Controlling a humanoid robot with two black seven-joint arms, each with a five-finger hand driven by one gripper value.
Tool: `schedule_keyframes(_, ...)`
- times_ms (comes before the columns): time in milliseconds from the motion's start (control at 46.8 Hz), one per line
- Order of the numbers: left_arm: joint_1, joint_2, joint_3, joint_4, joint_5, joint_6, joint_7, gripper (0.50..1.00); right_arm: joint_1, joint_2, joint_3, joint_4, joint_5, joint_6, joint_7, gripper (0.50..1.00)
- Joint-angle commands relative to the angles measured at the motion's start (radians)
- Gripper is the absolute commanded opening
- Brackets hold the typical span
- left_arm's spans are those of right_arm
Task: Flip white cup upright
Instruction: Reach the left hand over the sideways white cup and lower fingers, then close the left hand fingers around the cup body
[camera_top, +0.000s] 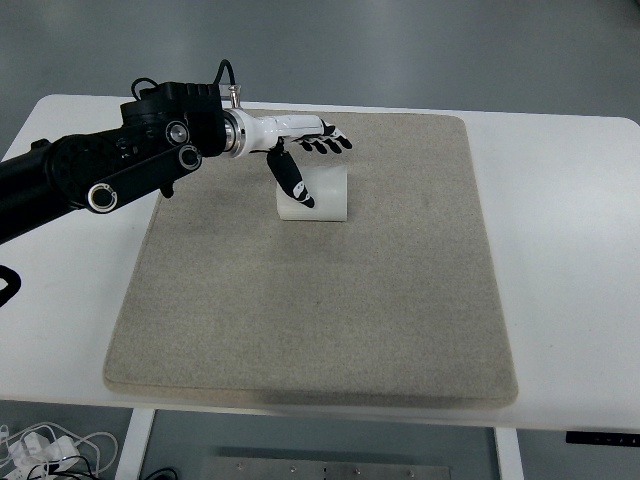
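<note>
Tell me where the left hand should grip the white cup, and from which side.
Likely around the side wall of the white cup, coming from the left and above, where the left hand hovers with thumb hanging down and fingers extended. The wall is the broadest exposed surface; the cup's opening isn't visible.

Beige mat (320, 320) on white table (560, 250); white cables, perhaps, (45, 450) on floor below

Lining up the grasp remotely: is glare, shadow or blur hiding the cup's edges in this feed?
Top view: even, soft lighting, no glare; the white cup stands out clearly against the beige mat; only the left hand and its thumb cover the cup's upper left part; the image is sharp there, with faint shadow along the mat's near edge.
</note>
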Motion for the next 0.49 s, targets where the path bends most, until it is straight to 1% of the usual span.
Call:
schedule_keyframes(0, 0.001, -0.022, 0.001, 0.021, 0.008, -0.007, -0.001, 0.962, 0.0, 0.0, 0.0, 0.0, 0.0, 0.0, 0.0, 0.952)
schedule_keyframes(470, 0.001, -0.094, 0.045, 0.094, 0.014, -0.008, -0.005, 0.96, 0.0, 0.0, 0.0, 0.0, 0.0, 0.0, 0.0, 0.952)
